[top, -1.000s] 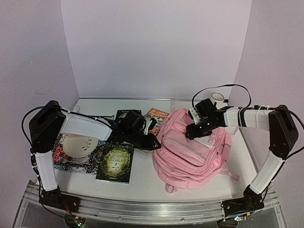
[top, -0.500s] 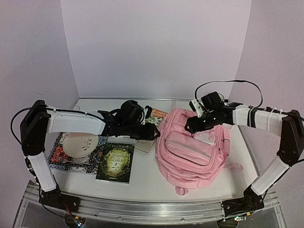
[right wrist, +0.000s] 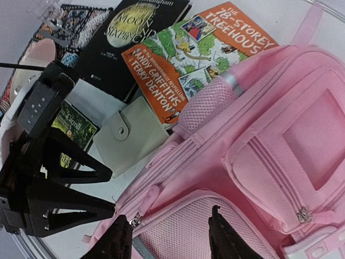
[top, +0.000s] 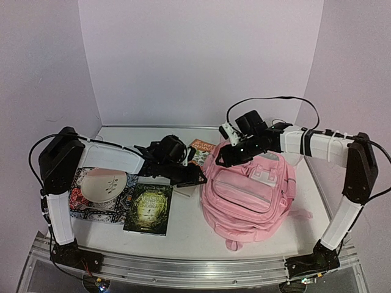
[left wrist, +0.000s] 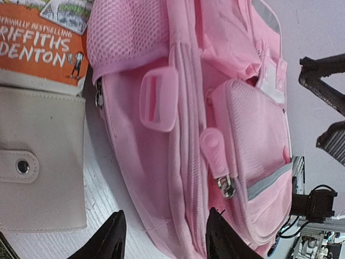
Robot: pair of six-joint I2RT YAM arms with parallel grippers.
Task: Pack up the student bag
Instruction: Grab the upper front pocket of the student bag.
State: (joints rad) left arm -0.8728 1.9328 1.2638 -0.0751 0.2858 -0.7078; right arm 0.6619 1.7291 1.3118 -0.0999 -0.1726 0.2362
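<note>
Since half a second ago the right gripper [top: 225, 160] has swung toward 9 o'clock, over the bag's [top: 244, 201] far-left corner. The bag lies toward the table's 3 o'clock side, long axis 12–6, top at 12, pockets up. The left gripper [top: 197, 177] is at its 9 o'clock. Both grippers' fingers are spread, grasping nothing. The orange book [right wrist: 188, 59] reads "78-STOREY TREEHOUS", "ANDY GRIFFITHS", "TERRY DENTON".

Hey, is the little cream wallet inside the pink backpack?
No, the cream wallet lies out in the open beside the student bag, next to the orange book.
</note>
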